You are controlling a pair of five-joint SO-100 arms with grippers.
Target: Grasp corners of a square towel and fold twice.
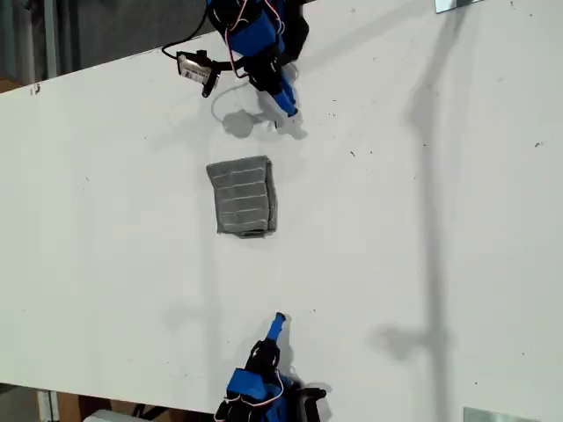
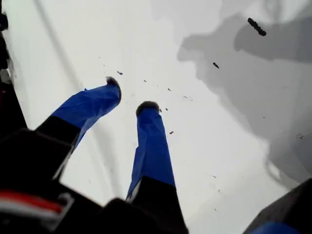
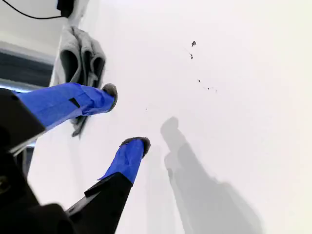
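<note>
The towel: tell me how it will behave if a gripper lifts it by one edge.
The towel is probably floppy: it lies flat in folded layers, so lifted by one edge it would likely sag and unfold. It looks thin and light. Its ribbed weave suggests it would drag rather than slide on the table.

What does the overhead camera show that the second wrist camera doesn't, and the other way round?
Only the exterior view: the whole folded towel as a flat rectangle, and two arms, one at that view's top and one at its bottom.
Only the second wrist view: my second tool up close, its jaws apart and holding nothing.
Both: the towel and the white table.
</note>
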